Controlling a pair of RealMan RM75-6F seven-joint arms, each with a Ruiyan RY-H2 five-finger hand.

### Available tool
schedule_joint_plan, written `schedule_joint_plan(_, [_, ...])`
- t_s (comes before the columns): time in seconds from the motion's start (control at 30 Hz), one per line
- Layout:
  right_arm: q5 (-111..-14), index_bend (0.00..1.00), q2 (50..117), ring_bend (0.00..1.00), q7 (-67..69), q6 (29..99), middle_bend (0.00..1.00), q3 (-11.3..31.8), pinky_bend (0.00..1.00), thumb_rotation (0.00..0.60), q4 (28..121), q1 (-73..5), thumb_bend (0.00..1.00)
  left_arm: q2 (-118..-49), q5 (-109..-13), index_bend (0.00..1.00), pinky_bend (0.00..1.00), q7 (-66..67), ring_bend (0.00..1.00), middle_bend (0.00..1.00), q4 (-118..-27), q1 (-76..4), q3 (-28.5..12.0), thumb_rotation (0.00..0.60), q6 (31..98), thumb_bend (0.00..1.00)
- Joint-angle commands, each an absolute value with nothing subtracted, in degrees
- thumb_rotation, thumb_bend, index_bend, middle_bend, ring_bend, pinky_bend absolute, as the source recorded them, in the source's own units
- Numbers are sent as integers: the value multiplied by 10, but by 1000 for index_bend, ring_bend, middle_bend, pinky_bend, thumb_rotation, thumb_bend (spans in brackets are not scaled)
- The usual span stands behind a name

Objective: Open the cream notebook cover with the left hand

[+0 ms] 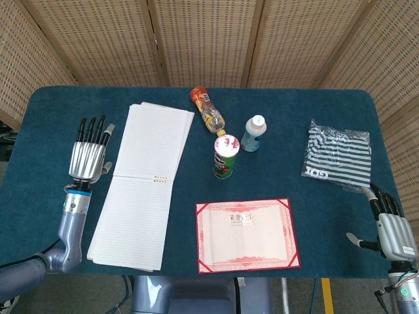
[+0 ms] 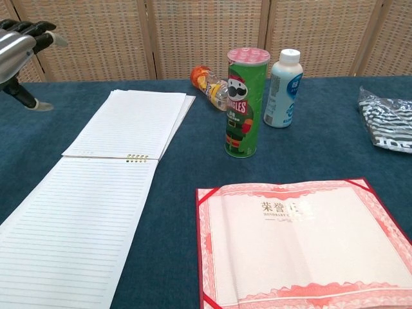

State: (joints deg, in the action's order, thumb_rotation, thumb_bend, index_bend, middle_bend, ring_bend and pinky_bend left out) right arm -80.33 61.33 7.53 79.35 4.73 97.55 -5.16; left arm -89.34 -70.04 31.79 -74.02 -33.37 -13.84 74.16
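The cream notebook (image 1: 141,183) (image 2: 96,193) lies wide open on the blue table, its lined pages showing and more of them flat at the far end. My left hand (image 1: 88,154) (image 2: 18,48) hovers to the left of the notebook with fingers extended, apart from the paper and holding nothing. At the near right corner of the table, my right hand (image 1: 389,226) hovers with fingers spread and empty; the chest view does not show it.
A green chip can (image 1: 224,157) (image 2: 241,103) stands mid-table with a white bottle (image 1: 253,133) (image 2: 283,90) and a lying orange-capped bottle (image 1: 206,112) (image 2: 207,84) nearby. A red-bordered certificate (image 1: 247,234) (image 2: 302,238) lies near the front. A striped bag (image 1: 337,157) (image 2: 386,122) sits right.
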Motion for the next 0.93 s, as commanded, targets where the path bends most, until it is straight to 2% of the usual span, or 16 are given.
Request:
schedule_joint_plan(0.03, [-803, 30, 614, 0, 73, 794, 0, 47, 0, 600, 975, -51, 47, -815, -666, 37, 0, 335, 0, 0, -876, -271, -105, 600, 756, 0])
schedule_joint_plan(0.13, [-803, 30, 614, 0, 71, 795, 0, 47, 0, 600, 975, -51, 46, -787, -691, 37, 0, 319, 0, 0, -918, -235, -71, 600, 783, 0])
schedule_joint_plan(0.3, [-805, 30, 615, 0, 63, 797, 0, 46, 0, 600, 976, -50, 46, -777, -730, 37, 0, 304, 0, 0, -938, -181, -20, 600, 835, 0])
schedule_joint_plan(0.53, [-802, 30, 616, 0, 55, 798, 0, 47, 0, 600, 976, -50, 45, -777, -771, 37, 0, 281, 0, 0, -935, -131, 17, 600, 881, 0])
schedule_joint_plan(0.7, [-802, 30, 618, 0, 51, 798, 0, 47, 0, 600, 976, -50, 49, -774, -782, 37, 0, 263, 0, 0, -923, -111, 27, 600, 885, 0])
schedule_joint_plan(0.93, [-801, 30, 618, 0, 48, 796, 0, 47, 0, 600, 977, -52, 48, -769, -786, 37, 0, 256, 0, 0, -913, -105, 19, 600, 883, 0])
